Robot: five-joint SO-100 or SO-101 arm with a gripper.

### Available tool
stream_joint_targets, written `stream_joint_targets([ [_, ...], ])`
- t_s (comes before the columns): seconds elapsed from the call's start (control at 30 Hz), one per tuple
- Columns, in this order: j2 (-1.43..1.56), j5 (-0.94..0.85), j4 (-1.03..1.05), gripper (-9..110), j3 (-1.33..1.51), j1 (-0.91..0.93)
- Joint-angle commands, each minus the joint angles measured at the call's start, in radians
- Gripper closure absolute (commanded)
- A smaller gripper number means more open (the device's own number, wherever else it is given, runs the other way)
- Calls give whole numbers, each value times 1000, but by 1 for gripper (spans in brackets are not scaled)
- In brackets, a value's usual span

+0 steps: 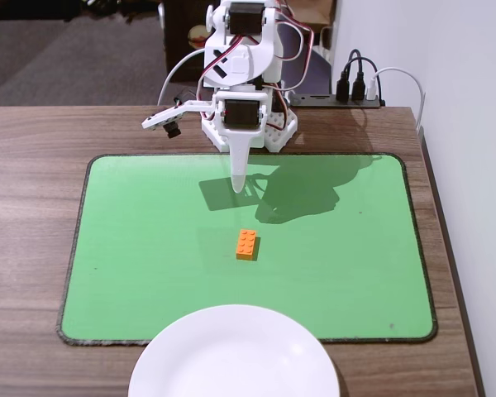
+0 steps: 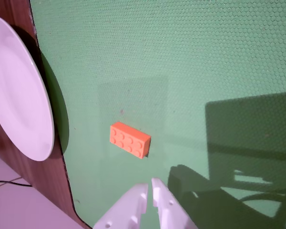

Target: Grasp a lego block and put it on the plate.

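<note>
So far, nothing of the job is done, as far as you can see here. The wooden surface (image 1: pixel 33 165) carries a green mat (image 1: pixel 149 273), and your white plate (image 1: pixel 234 356) sits at the near edge in the fixed view, overlapping the mat's border and bare of any load. In the wrist view the same plate (image 2: pixel 19 95) shows at the left, also empty.

The arm (image 1: pixel 244 74) stands at the far edge of the mat, with the hand (image 1: pixel 238 186) pointing down over the green, clearly short of the brick. In the wrist view the hand (image 2: pixel 149 188) has its two fingers nearly together, with only a thin gap between the tips, and they hold nothing.

The lego block (image 1: pixel 248 244) lies flat on the mat, studs up, between the hand and the plate and apart from both. In the wrist view the block (image 2: pixel 129 139) rests just ahead of the fingertips, slightly askew.

You still have everything ahead of you: spread the fingers, come down around the brick, close on it, carry it over and release it onto the plate.
</note>
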Motion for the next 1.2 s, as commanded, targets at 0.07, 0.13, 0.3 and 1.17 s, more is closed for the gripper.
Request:
stream_joint_targets([
  [0.07,-2,-12,3,101,-3,-17],
  [0.13,-2,-18,3,101,-3,-25],
  [0.3,-2,-20,3,101,-3,-28],
  [1.17,-57,-71,-34,101,-26,-35],
])
